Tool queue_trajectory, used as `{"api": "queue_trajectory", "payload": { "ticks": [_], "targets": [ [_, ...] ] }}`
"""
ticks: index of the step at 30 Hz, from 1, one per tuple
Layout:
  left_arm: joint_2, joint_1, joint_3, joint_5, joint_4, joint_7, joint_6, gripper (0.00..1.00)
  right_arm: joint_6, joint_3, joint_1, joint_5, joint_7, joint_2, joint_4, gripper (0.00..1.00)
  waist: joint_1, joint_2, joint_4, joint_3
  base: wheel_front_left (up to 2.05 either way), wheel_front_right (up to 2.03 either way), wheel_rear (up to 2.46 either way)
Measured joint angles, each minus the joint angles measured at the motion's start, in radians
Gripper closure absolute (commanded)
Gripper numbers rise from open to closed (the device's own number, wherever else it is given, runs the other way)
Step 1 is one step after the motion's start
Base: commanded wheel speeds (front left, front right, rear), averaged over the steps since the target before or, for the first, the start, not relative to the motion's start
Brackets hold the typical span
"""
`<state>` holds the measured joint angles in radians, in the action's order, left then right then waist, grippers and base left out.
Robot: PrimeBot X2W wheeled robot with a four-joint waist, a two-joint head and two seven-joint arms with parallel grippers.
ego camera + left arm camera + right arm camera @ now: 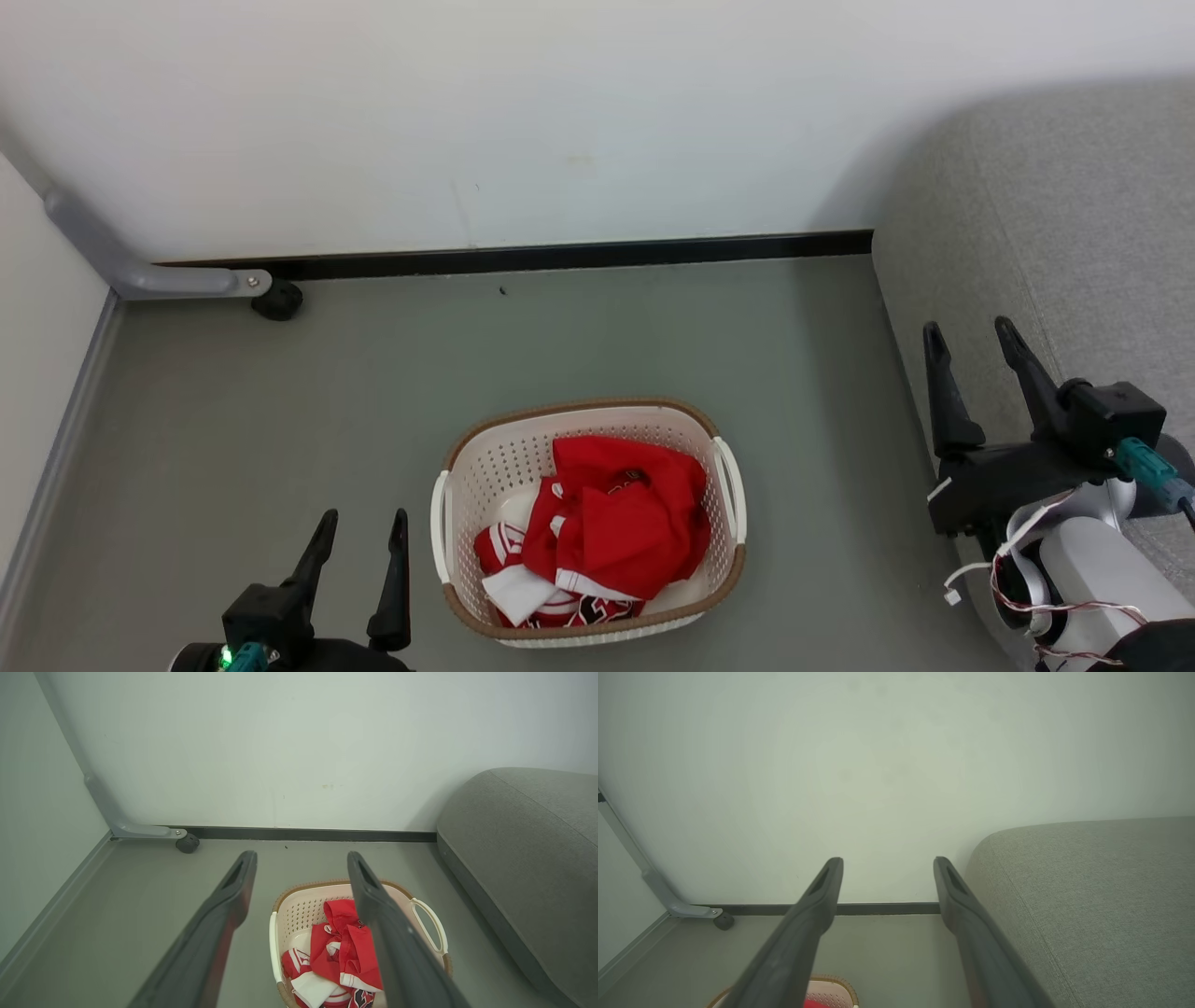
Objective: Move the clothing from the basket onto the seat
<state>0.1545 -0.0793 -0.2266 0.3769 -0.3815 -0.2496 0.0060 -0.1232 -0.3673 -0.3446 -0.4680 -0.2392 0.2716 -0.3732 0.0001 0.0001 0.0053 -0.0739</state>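
The left tool is matte black: two long tapered fingers slotted near the tips, with a teal plug and a green light at its base. The right tool matches, with its own teal connector, loose white and red-white wires and a glossy white forearm shell.

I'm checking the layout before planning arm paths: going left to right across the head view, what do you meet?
left gripper → basket → right gripper. The seat overlaps the right gripper on the right side, so it is left unplaced.
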Motion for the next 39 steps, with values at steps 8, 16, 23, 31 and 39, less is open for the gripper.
{"api": "queue_trajectory", "payload": {
  "ticks": [8,16,23,31,39],
  "targets": [
    [-0.022,-0.043,-0.028,-0.002,0.015,0.000,-0.036,0.00,0.000,0.016,-0.037,0.034,-0.001,-0.004,0.083,0.00,0.0001,0.0000,-0.008,-0.094,0.00,0.00,0.00],
    [-0.040,-0.105,-0.044,-0.002,0.010,0.000,-0.069,0.00,-0.001,0.066,-0.082,0.058,-0.001,-0.021,0.131,0.00,0.0002,0.0001,-0.021,-0.204,0.00,0.00,0.00],
    [-0.054,-0.200,-0.081,-0.004,-0.002,0.000,-0.091,0.00,-0.001,0.109,-0.123,0.105,-0.002,-0.030,0.184,0.00,0.0003,0.0001,-0.036,-0.303,0.00,0.00,0.00],
    [-0.069,-0.320,-0.123,-0.005,-0.029,0.000,-0.113,0.00,-0.001,0.138,-0.198,0.172,0.003,-0.045,0.257,0.00,0.0002,0.0001,-0.053,-0.419,0.00,0.00,0.00],
    [-0.070,-0.448,-0.176,-0.015,-0.074,0.035,-0.122,0.00,-0.001,0.151,-0.275,0.234,0.037,-0.072,0.320,0.00,0.0001,0.0001,-0.065,-0.536,0.00,0.00,0.00]
  ]
}}
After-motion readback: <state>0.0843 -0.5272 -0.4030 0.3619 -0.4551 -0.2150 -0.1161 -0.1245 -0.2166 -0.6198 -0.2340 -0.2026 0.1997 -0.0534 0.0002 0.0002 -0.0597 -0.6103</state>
